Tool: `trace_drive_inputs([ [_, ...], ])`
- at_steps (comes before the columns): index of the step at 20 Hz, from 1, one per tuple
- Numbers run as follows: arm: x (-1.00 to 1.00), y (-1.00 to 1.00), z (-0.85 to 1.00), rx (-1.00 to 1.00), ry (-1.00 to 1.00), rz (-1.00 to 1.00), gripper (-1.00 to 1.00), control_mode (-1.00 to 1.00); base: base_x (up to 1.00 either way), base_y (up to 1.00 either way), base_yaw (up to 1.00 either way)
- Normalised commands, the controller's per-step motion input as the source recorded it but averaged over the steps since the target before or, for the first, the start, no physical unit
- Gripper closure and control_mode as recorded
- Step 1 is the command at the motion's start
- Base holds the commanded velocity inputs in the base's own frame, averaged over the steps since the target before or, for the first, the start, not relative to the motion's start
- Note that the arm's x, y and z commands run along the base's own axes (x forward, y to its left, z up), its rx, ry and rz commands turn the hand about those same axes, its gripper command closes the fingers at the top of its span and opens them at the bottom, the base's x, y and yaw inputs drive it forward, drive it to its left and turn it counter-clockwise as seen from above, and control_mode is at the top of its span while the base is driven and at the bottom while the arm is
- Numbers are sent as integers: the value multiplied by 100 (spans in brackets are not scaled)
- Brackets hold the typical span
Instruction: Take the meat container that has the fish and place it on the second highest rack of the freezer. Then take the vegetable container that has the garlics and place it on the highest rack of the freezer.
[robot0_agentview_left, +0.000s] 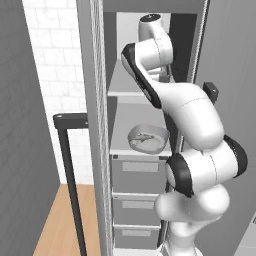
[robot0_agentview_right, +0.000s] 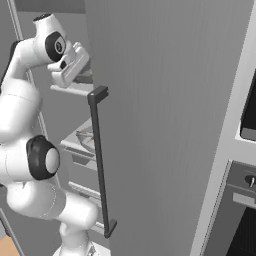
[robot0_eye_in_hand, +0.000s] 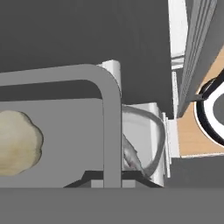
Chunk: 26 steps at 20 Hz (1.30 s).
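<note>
Task more than half done, by my reckoning: meat container (robot0_agentview_left: 148, 138) with fish (robot0_eye_in_hand: 130, 157) already on the freezer (robot0_agentview_left: 95, 125) second-highest rack; vegetable container (robot0_eye_in_hand: 65, 127), one garlic (robot0_eye_in_hand: 17, 142) visible, held clenched in the gripper (robot0_eye_in_hand: 112, 177) over the top rack, awaiting set-down and release.

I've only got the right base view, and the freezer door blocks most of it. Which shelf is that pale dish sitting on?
Observer: In the left base view, the dish sits on the shelf directly above the drawers, one below the top shelf.
Operator: Is the fish in it?
Observer: Yes, the hand view shows a small grey fish lying in it.
Operator: And the tray?
Observer: The hand view shows the tray above the dish with one garlic in it. The gripper straddles its wall; I cannot tell if it is clamped.
</note>
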Motion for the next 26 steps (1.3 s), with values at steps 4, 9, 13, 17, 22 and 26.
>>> trace_drive_inputs([
  [4,99,-14,-74,-2,-4,2,100,-100,0,0,0],
  [9,42,-3,-24,-1,-1,0,-100,-100,0,0,0],
  [13,-74,-2,0,0,-18,0,-100,-100,0,0,0],
  [17,-100,0,0,0,-43,0,-100,-100,0,0,0],
  [22,-100,-1,-40,0,-34,0,-100,-100,0,0,0],
  [26,-100,0,-99,-7,-5,0,-100,-100,0,0,0],
])
